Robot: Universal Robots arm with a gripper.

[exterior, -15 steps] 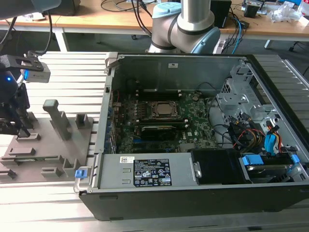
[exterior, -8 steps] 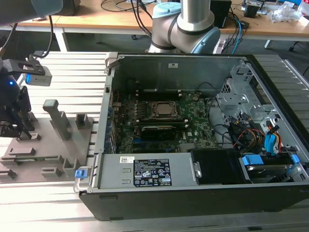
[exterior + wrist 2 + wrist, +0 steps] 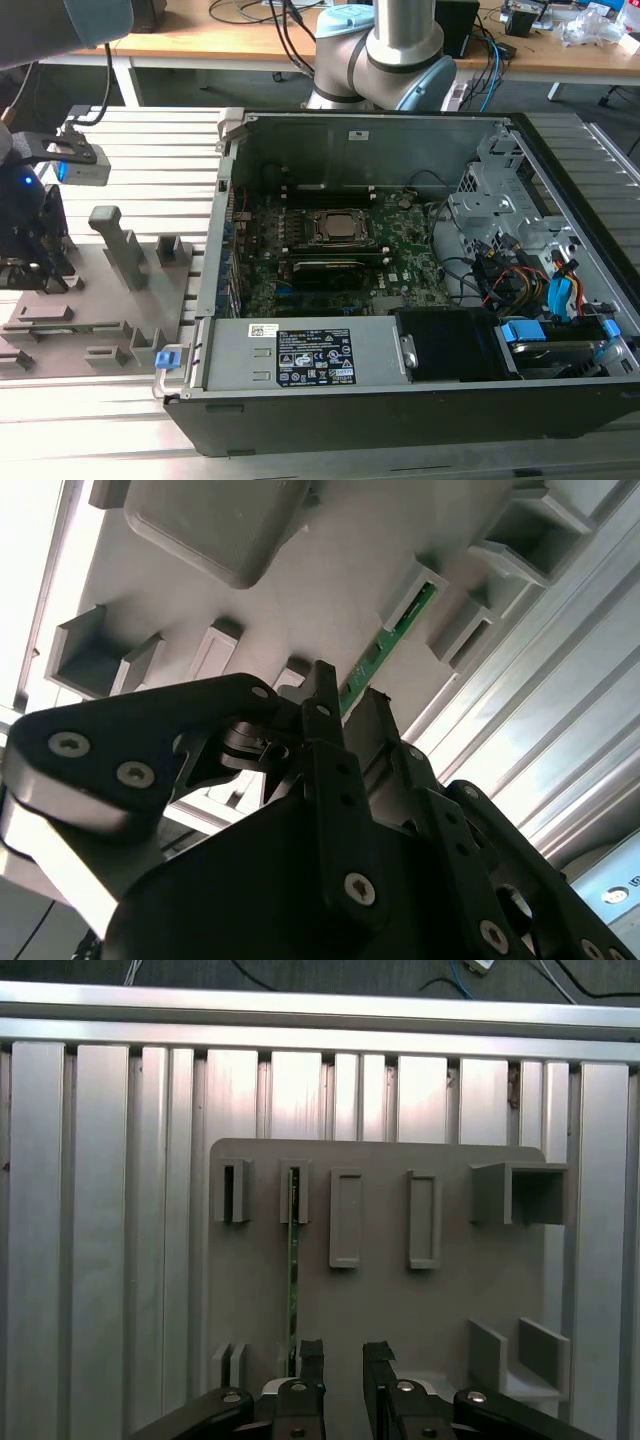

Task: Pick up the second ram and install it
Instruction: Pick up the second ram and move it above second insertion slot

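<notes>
Grey plastic is where you start: at the exterior view's left the holder plate [image 3: 95, 300] lies on the ribbed aluminium table [image 3: 150, 150], and the gripper [image 3: 33, 268] hangs low over it. Its fingers [image 3: 311, 1360] stand apart with nothing between them, so count it as released and empty.

The memory stick [image 3: 292, 1280] is on that plate, standing on its thin edge, with each end seated in a slotted block. In the first wrist view its long axis runs straight away from the fingertips, in line with them, so the gap between the jaws spans its thin faces. It is not centred in that gap there: it passes just outside one finger, close beside it. In the second wrist view the stick's near end slips out of sight behind the fingers, so you cannot tell how far off centre it really is. Judge it as nearly lined up, not yet gripped.

Further to the exterior view's right sits the open computer case [image 3: 400, 130], well apart from the stick. The square processor [image 3: 335, 228] sits on the green board [image 3: 405, 250] inside it. The arm's base [image 3: 385, 55] stands behind the case.
</notes>
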